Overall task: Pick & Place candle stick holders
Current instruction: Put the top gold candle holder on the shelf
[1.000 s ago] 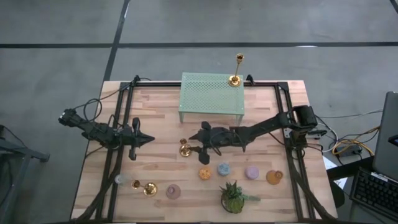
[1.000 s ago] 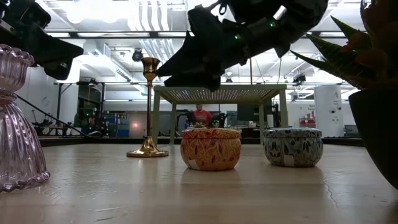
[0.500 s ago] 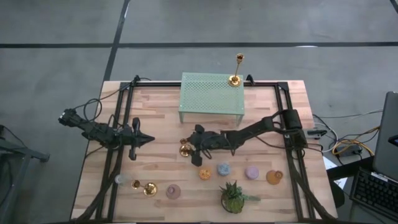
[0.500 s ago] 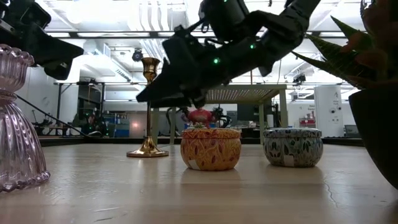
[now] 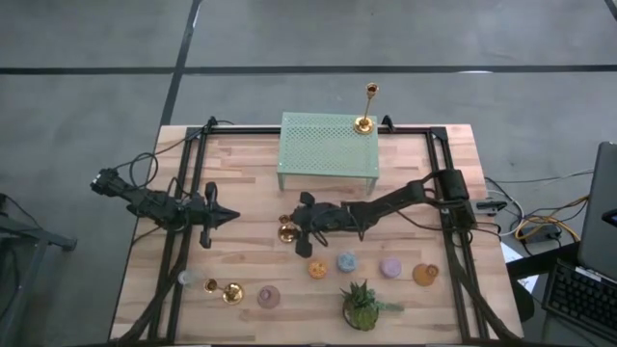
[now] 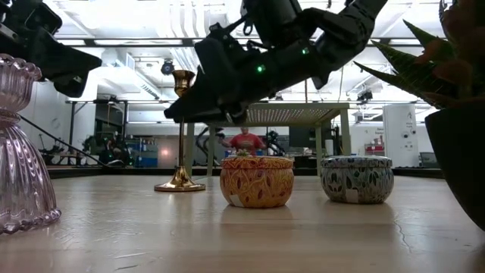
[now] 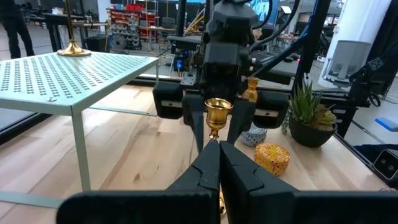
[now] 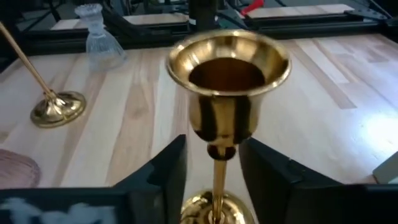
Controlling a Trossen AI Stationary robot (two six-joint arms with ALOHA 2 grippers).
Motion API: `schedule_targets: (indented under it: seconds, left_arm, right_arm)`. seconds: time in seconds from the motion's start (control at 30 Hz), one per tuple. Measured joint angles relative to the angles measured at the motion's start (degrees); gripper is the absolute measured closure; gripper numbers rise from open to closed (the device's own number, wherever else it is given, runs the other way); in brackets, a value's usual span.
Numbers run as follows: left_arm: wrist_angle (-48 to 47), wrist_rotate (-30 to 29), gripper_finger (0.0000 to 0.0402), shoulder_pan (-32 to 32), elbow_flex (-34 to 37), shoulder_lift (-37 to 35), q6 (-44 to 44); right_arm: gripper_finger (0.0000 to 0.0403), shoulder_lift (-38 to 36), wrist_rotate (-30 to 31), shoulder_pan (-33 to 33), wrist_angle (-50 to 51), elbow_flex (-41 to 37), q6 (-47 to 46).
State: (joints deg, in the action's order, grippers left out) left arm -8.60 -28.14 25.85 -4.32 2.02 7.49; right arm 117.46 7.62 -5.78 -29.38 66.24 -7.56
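Observation:
One gold candlestick [image 5: 286, 229] stands on its round base at mid-table; its cup [image 8: 229, 81] fills the right wrist view. My right gripper [image 5: 293, 231] is open, one finger on either side of its thin stem [image 8: 217, 180], just below the cup, with gaps showing. A second candlestick [image 5: 364, 121] stands on the green perforated shelf [image 5: 328, 145]. A third [image 5: 229, 291] stands near the front left. My left gripper [image 5: 229, 216] is shut and empty, left of the middle candlestick, pointing at it [image 7: 217, 115].
Round tins lie in a row near the front: orange [image 5: 317, 269], blue [image 5: 346, 261] and purple, with an amber glass holder, a pink one, a clear glass one [image 5: 185, 278] and a potted plant [image 5: 362, 306].
My right gripper has gone toward the table's left and down to the middle candlestick, and its fingers now stand around the stem. The candlestick has not moved.

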Motion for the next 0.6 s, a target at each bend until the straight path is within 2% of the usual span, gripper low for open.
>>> schedule_targets:
  seconds: [0.37, 0.6]
  left_arm:
    - [0.0, 0.0, 0.0396, 0.0, 0.0, 0.0, 0.0]
    - [0.0, 0.0, 0.0396, 0.0, 0.0, 0.0, 0.0]
  right_arm:
    - [0.0384, -0.3, -0.2, -0.4, 0.8, -0.1, 0.3]
    - [0.0388, -4.7, -0.1, -1.8, 3.7, -0.1, -1.1]
